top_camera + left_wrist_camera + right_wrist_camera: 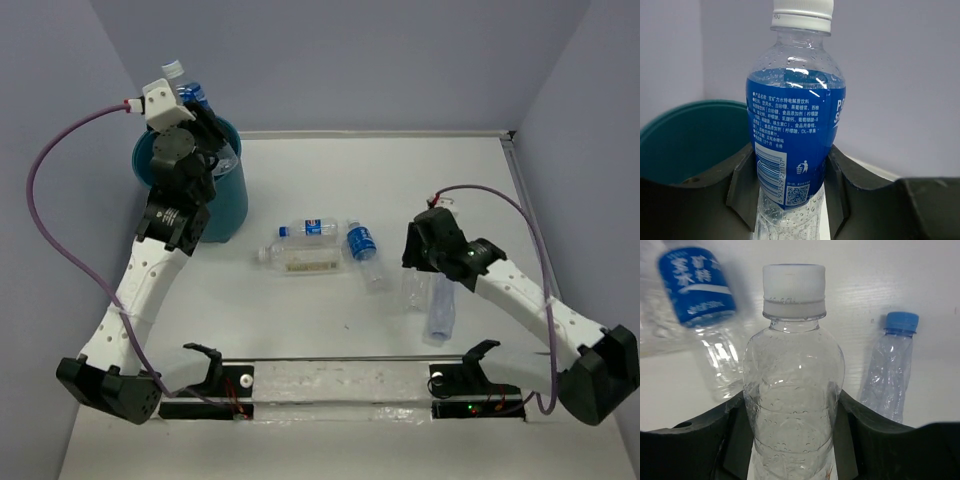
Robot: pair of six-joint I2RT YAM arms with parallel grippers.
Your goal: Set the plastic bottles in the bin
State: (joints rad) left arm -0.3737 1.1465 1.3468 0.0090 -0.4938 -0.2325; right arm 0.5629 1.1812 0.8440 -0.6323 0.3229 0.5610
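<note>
My left gripper (200,115) is shut on a blue-labelled plastic bottle (190,92) with a white cap and holds it upright above the teal bin (232,205) at the far left. In the left wrist view the bottle (792,125) sits between the jaws of the gripper (790,187), with the bin's rim (685,112) behind it on the left. My right gripper (418,272) is shut on a clear unlabelled bottle (794,390) with a white cap, low over the table; the gripper (792,435) clasps both of its sides.
Three bottles lie mid-table: a small blue-labelled one (308,228), a larger cream-labelled one (305,261) and another blue-labelled one (363,248). A crumpled blue-capped bottle (440,312) lies right beside my right gripper and also shows in the right wrist view (890,372). Walls enclose the table.
</note>
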